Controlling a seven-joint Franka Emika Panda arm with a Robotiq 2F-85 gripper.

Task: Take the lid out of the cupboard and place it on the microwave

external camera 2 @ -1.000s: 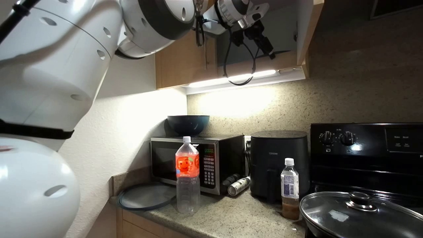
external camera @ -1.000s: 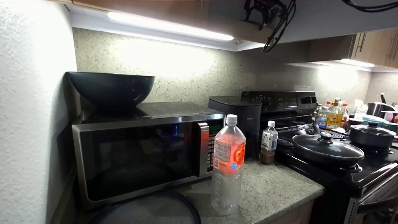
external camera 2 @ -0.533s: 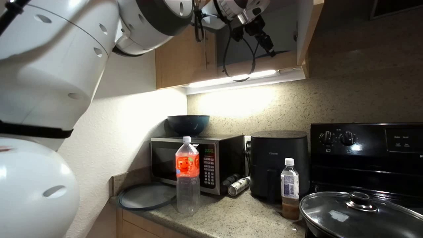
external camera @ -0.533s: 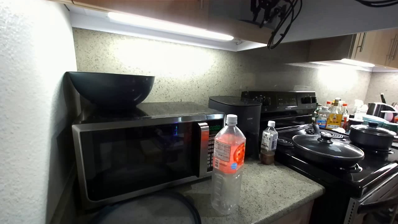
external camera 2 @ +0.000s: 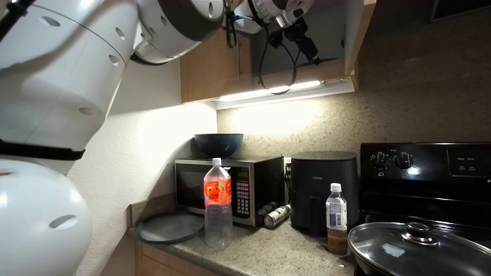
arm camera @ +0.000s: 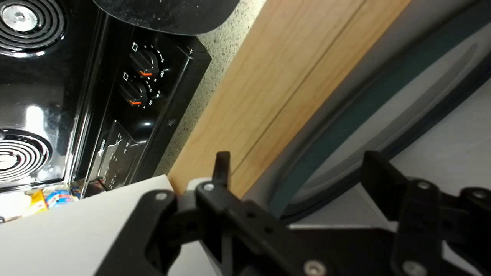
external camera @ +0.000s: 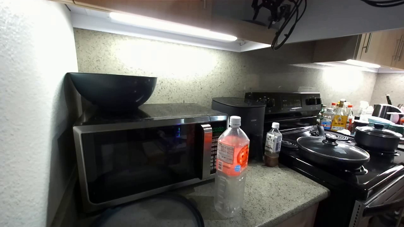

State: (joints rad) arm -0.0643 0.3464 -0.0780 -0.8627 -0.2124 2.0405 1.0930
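Note:
The lid lies inside the cupboard, a curved teal rim round a pale middle in the wrist view, its far part cut off by the frame. In an exterior view only a dark sliver of the lid shows above the cupboard floor. My gripper is at the cupboard opening, jaws spread wide, nothing gripped. One finger is in front of the wooden edge, the opposite one overlaps the lid's dark outer edge; contact cannot be told. The microwave stands below on the counter.
A dark bowl occupies the left part of the microwave top. The cupboard's open door stands beside the arm. On the counter are a tall bottle, a similar round teal-rimmed disc, and an air fryer. The stove adjoins.
The jaws stood narrower half a second ago and are wide again now. Over the second the gripper has kept its height and shifted a little. The lid's sliver and everything on the counter look unmoved.

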